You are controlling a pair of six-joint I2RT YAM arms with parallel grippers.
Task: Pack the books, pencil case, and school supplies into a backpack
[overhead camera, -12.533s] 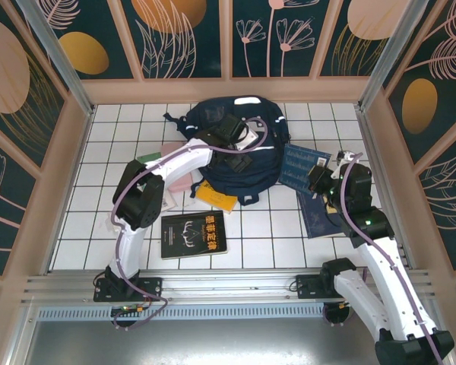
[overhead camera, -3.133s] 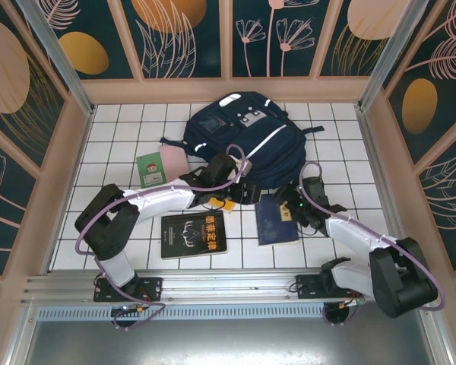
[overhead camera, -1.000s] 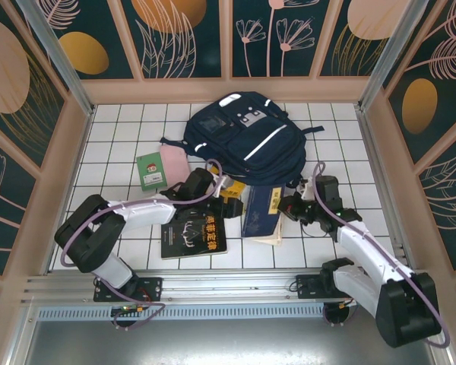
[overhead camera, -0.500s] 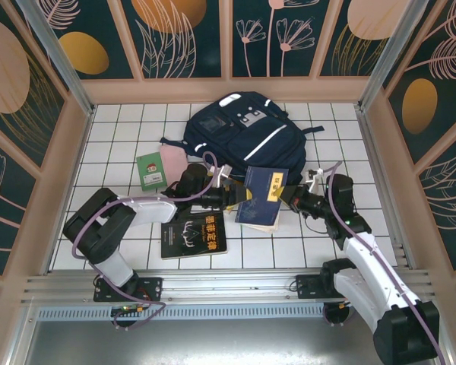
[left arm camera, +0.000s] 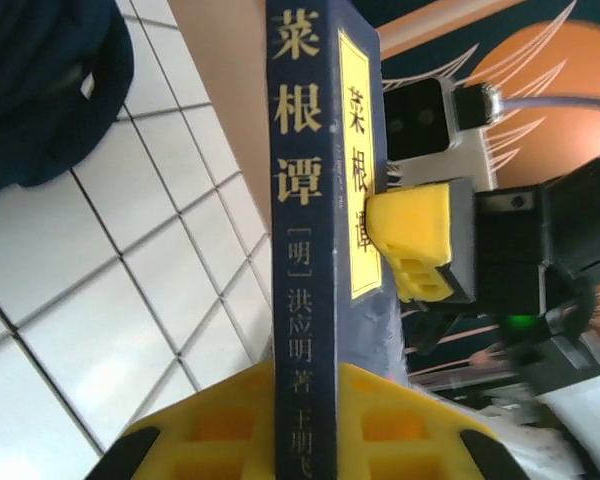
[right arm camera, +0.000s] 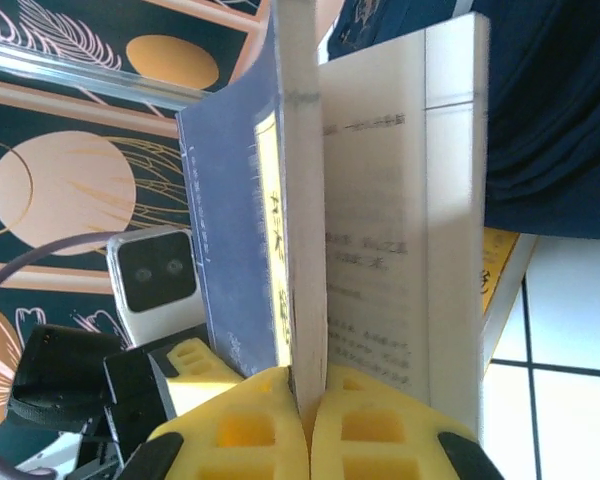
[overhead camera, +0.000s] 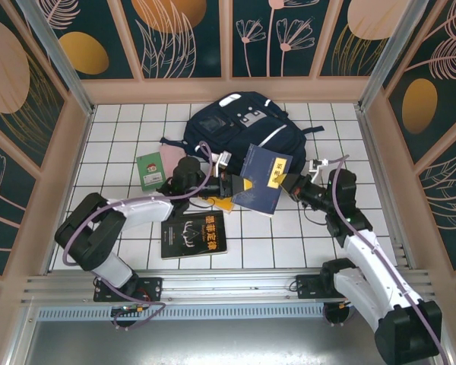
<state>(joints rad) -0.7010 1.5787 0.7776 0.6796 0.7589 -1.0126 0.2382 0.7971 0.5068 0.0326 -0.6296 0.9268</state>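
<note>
The left gripper (overhead camera: 229,183) and right gripper (overhead camera: 290,185) both clamp the blue book (overhead camera: 263,176) between them. Its length points toward the backpack (overhead camera: 235,125).

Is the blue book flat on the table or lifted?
Lifted: the blue book hangs tilted above the tiles, pinched at opposite edges by the left fingers and right fingers.

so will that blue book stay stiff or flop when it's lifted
Probably floppy: the blue book looks like a thin paperback, and its pages fan away from the right claw. Likely light; the left claw gripping its spine edge should steady it.
</note>
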